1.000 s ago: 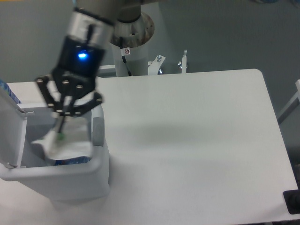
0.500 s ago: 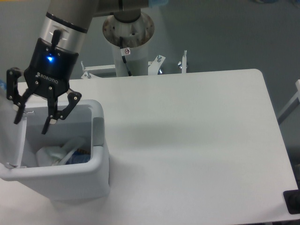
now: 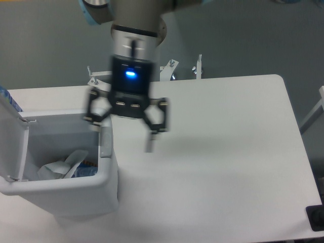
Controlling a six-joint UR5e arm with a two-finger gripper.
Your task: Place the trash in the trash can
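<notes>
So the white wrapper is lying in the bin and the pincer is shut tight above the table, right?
Not quite. The wrapper does lie in the bin, but the pincer above the table is open, its fingers spread apart and holding nothing, as the camera view shows.

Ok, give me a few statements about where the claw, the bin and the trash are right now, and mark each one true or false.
1. The claw is open and holds nothing. True.
2. A white wrapper lies inside the bin. True.
3. The bin's lid is closed. False: it stands open at the bin's left side.
4. The claw is down inside the bin. False: it hangs above the bin's right edge and the table, blurred.
5. A crushed bottle lies on the table right of the bin. False: no bottle shows there.
</notes>
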